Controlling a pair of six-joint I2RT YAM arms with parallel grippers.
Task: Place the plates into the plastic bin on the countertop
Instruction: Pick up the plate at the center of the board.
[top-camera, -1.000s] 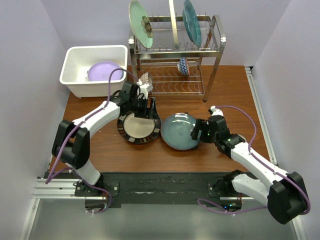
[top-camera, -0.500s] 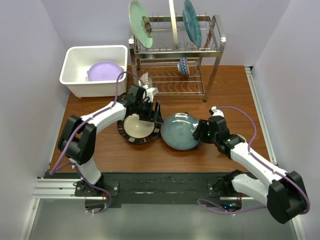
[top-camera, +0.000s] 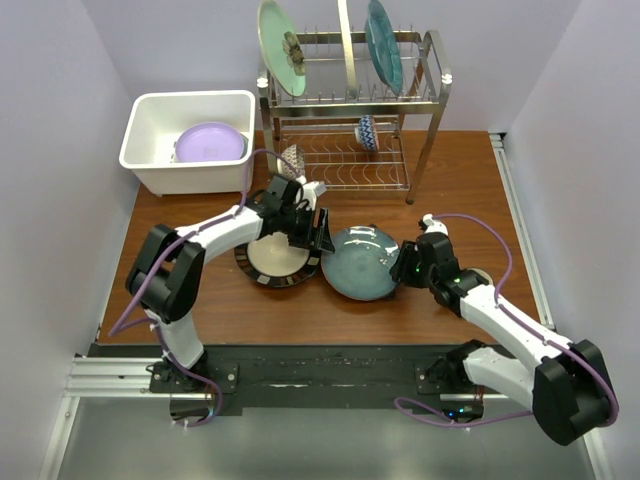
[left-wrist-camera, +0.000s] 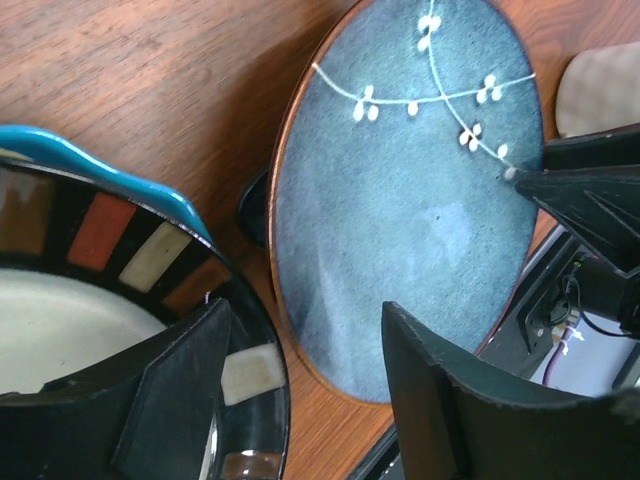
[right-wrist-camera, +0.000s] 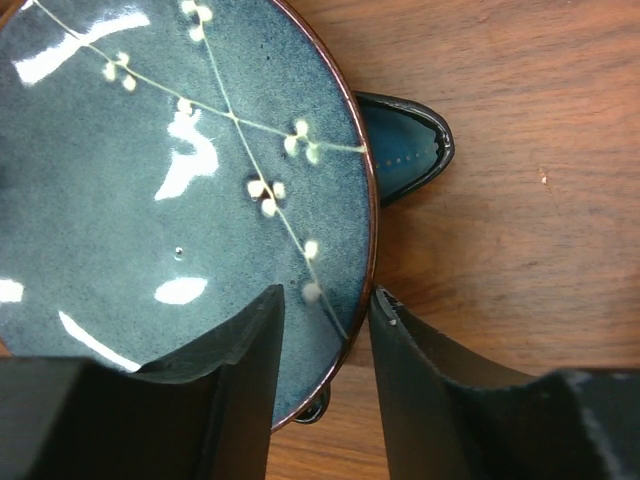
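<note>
The wooden desk (top-camera: 470, 190) carries a wire rack (top-camera: 431, 90) at the back and the white plastic bin (top-camera: 140, 130) at back left, a lavender plate (top-camera: 210, 143) lying inside it. Mid-desk, well apart from the bin, a blue-grey plate (top-camera: 355, 265) rests on a dark star-shaped plate (right-wrist-camera: 405, 150), just beside a striped plate (top-camera: 275, 260) with a cream centre. The left tool (top-camera: 320, 238) hangs with its jaws apart where those two meet; the right tool (right-wrist-camera: 326, 300) straddles the blue-grey plate's right rim, though whether it grips I cannot tell
</note>
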